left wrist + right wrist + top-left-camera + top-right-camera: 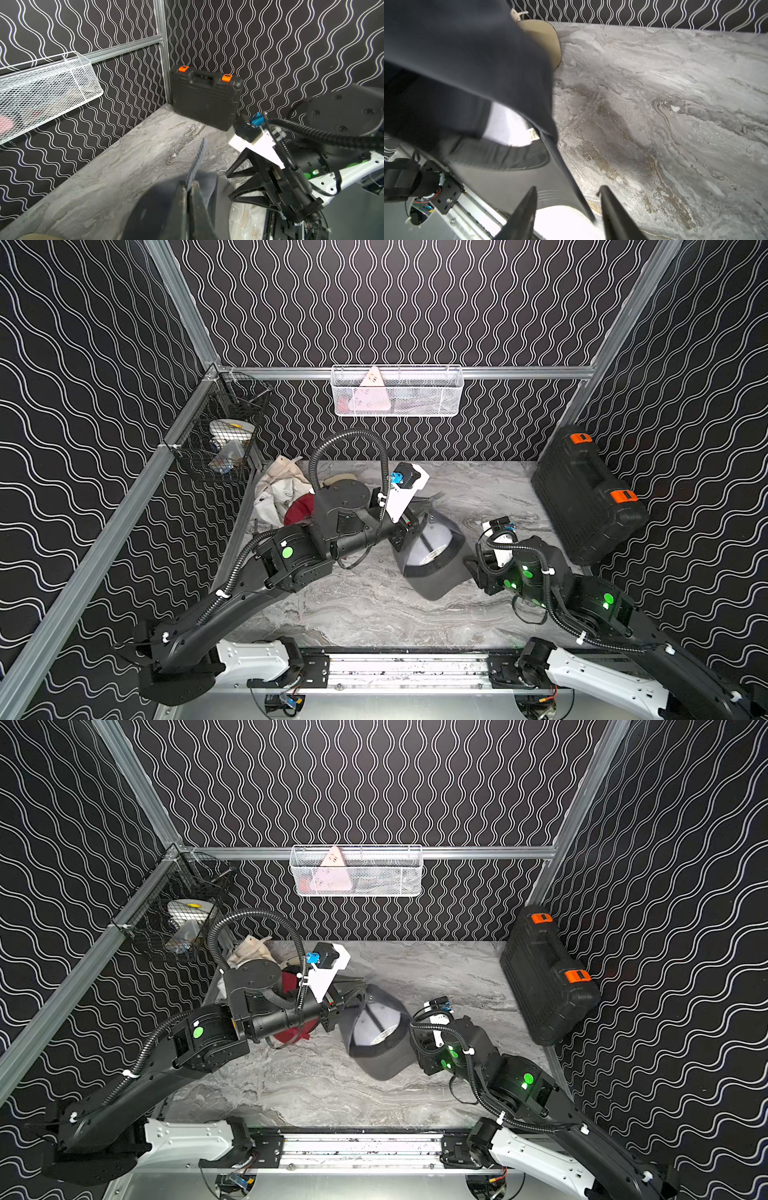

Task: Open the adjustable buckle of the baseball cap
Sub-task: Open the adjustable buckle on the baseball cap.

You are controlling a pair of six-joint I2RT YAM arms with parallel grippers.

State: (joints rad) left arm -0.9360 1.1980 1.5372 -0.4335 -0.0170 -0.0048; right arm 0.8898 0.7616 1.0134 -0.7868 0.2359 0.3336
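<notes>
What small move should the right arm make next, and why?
Probably draw the right gripper straight back off the cap: its jaws stand open around the brim edge, gripping nothing, while the left gripper is shut on the notched strap, whose end seems free.

Shows left gripper pinched tight on a notched strap above the blurred dark cap; right gripper spread apart just beside; black case upright in the corner of the marble table.
</notes>
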